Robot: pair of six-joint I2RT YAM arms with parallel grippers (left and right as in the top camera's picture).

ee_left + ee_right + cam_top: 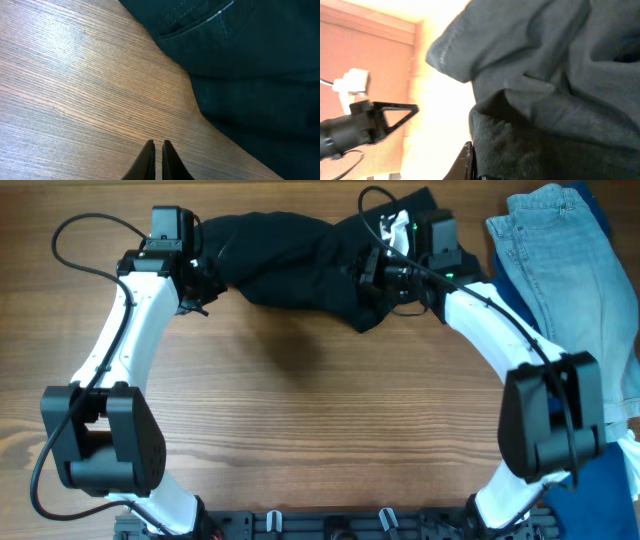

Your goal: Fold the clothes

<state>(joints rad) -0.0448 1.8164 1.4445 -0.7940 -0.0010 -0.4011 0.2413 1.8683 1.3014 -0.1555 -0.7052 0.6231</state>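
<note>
The clothes (290,260) are one black garment, bunched along the far side of the table. My left gripper (203,288) is at the garment's left end. In the left wrist view its jaws (158,150) are shut over bare wood with nothing between them, and the black cloth (250,75) lies to their right. My right gripper (372,278) sits on the garment's right part. In the right wrist view one finger (466,162) shows and the black fabric (560,75) hides the other, pinched against it.
Light blue jeans (560,250) lie at the far right corner of the wooden table (300,430). Dark blue fabric (622,470) lies along the right edge, beside the right arm's base. Both arms curve in from the near edge.
</note>
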